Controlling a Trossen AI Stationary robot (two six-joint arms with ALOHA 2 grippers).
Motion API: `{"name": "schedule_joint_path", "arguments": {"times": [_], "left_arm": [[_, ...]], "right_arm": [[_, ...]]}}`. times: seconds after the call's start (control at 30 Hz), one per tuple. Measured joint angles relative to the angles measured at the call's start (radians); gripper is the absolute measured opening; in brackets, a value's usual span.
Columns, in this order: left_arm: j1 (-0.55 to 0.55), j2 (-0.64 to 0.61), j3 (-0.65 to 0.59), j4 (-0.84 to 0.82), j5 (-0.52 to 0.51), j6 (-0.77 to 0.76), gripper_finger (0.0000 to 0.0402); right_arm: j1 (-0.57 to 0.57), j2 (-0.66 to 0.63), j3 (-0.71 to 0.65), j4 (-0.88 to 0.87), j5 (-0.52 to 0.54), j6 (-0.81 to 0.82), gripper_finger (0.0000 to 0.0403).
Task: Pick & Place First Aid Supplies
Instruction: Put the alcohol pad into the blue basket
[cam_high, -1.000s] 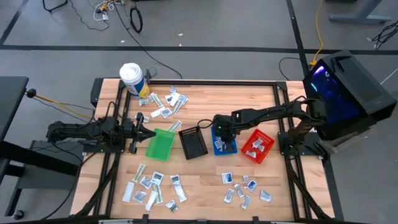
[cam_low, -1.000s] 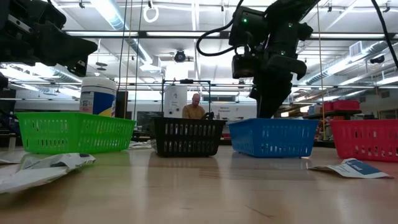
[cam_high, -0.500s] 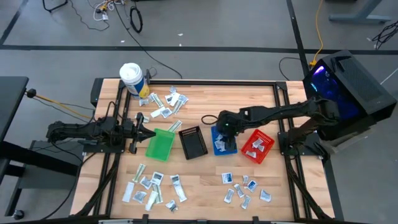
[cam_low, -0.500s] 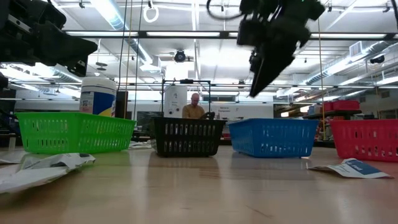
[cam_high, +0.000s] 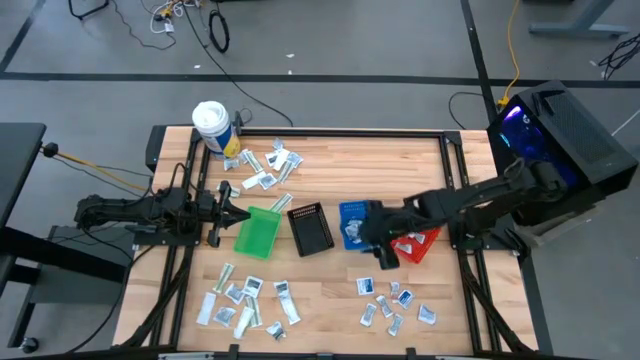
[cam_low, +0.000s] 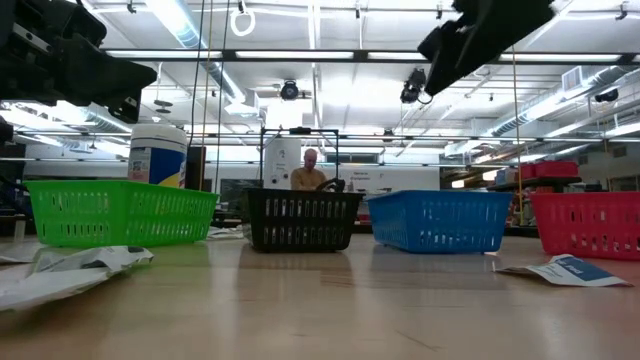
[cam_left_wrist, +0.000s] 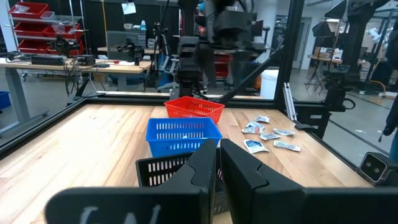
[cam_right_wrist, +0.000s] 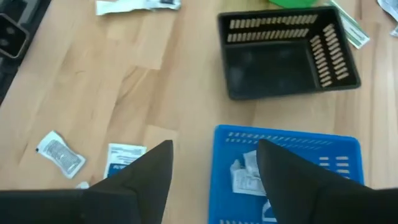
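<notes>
Overhead, table-level, two wrist views; blue bin (cam_high: 357, 222) shared.

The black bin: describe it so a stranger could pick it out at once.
On the wooden table, four small bins stand in a row across the middle: green bin, black, blue bin, red bin. The black bin is second from the left, between green and blue. It is the only dark one, and nothing shows inside it, while the blue bin beside it holds sachets.

Two dark, jointed, cabled arms
</notes>
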Motion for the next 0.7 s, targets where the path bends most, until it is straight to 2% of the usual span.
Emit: {"name": "schedule_joint_path", "arguments": {"times": [0.33, 0.7], "left_arm": [[0.0, 0.0, 0.0, 0.0, 0.0, 0.0, 0.0032], [0.0, 0.0, 0.0, -0.002, 0.0, 0.0, 0.0032]], "right_arm": [[0.153, 0.035, 0.0, 0.049, 0.023, 0.175, 0.0256], [0.244, 0.138, 0.0, 0.053, -0.001, 0.224, 0.0261]]}}
